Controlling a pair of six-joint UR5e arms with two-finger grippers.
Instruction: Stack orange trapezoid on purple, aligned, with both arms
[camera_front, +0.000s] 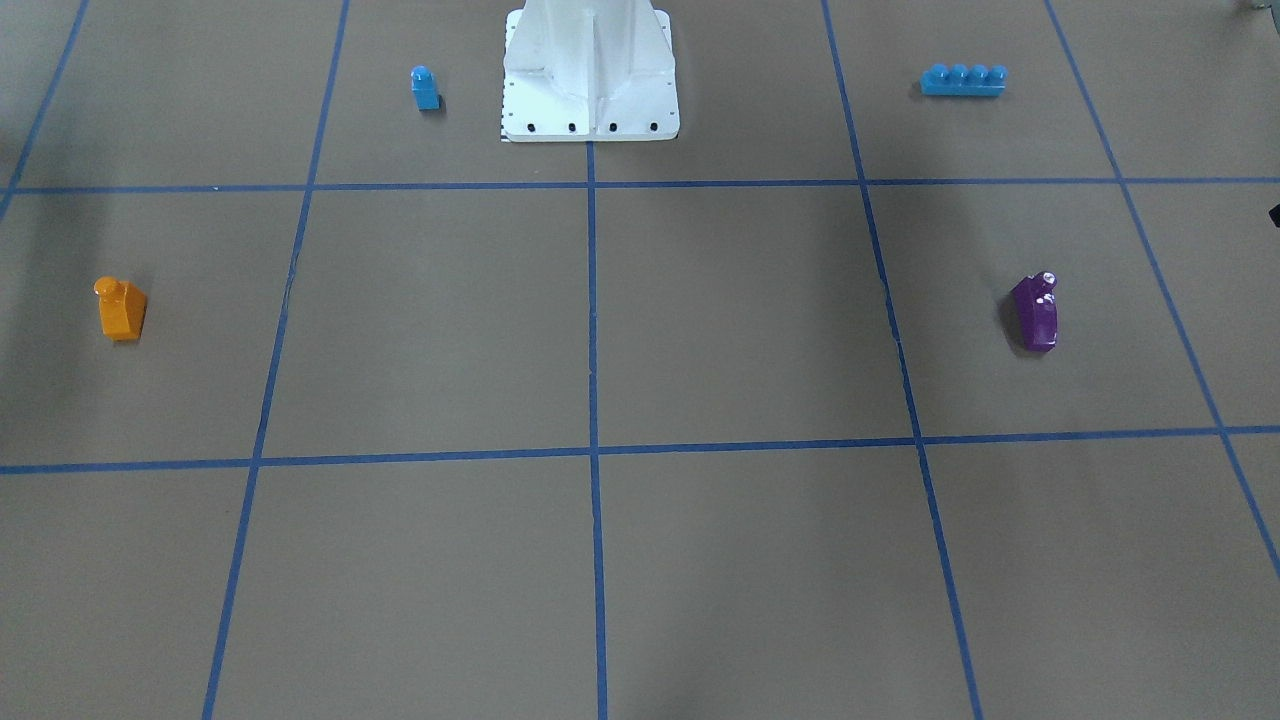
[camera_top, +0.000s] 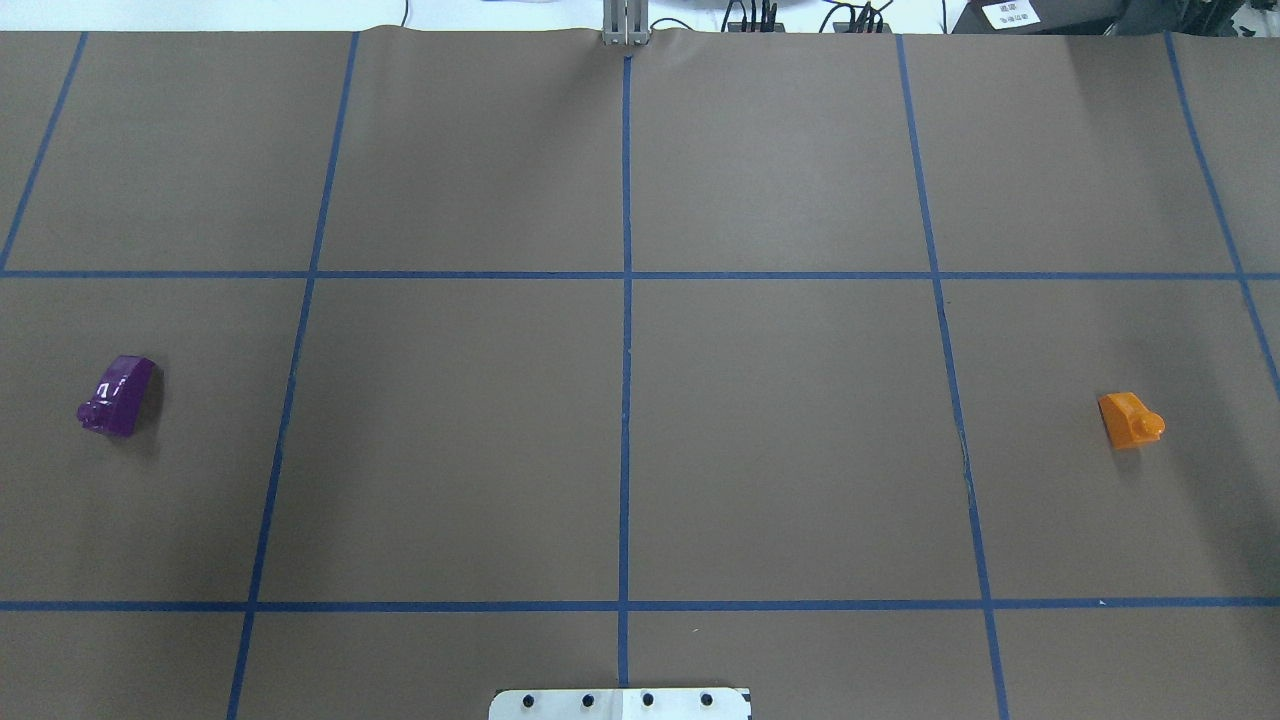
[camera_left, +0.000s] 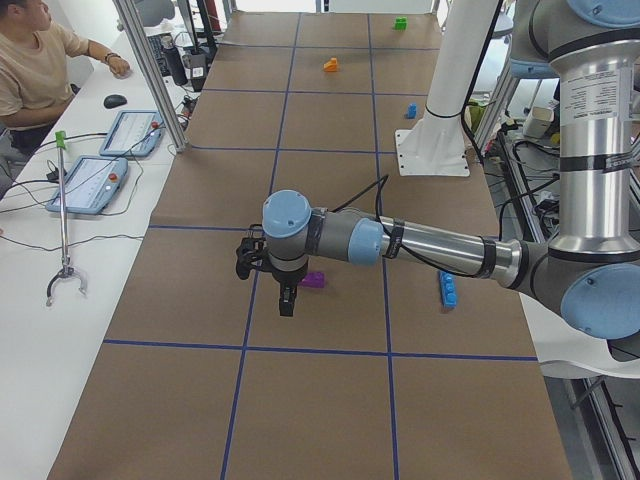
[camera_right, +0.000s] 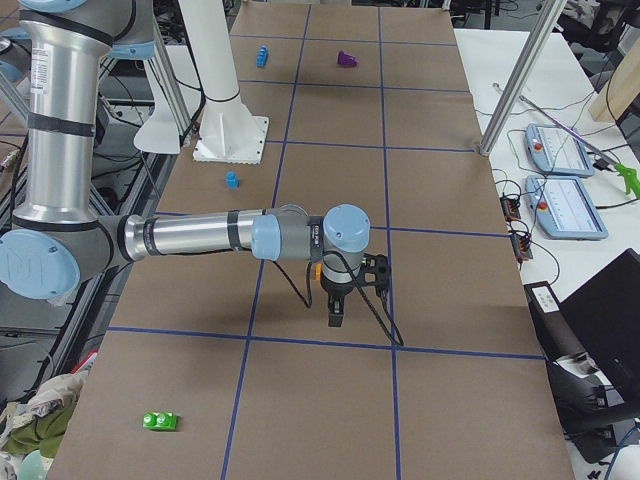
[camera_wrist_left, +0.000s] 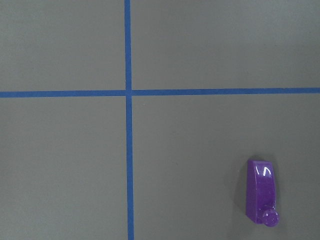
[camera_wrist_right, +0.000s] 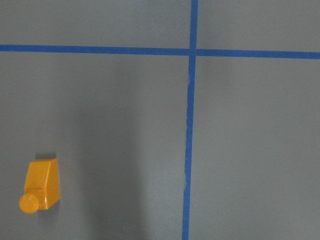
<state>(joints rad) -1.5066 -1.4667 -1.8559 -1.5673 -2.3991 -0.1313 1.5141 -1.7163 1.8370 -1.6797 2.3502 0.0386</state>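
Note:
The orange trapezoid (camera_top: 1130, 420) lies on the brown table on my right side, stud pointing sideways. It also shows in the front view (camera_front: 120, 308) and low left in the right wrist view (camera_wrist_right: 42, 185). The purple block (camera_top: 118, 395) lies on my left side and shows in the front view (camera_front: 1035, 312) and the left wrist view (camera_wrist_left: 262, 192). My left gripper (camera_left: 287, 303) hangs above the table next to the purple block (camera_left: 314, 280). My right gripper (camera_right: 335, 316) hangs above the table near the orange block. I cannot tell whether either is open or shut.
A small blue single-stud block (camera_front: 425, 88) and a long blue four-stud brick (camera_front: 963, 80) lie either side of the white base pedestal (camera_front: 590, 80). A green block (camera_right: 160, 421) lies at the right end. An operator (camera_left: 30, 60) sits at a side table.

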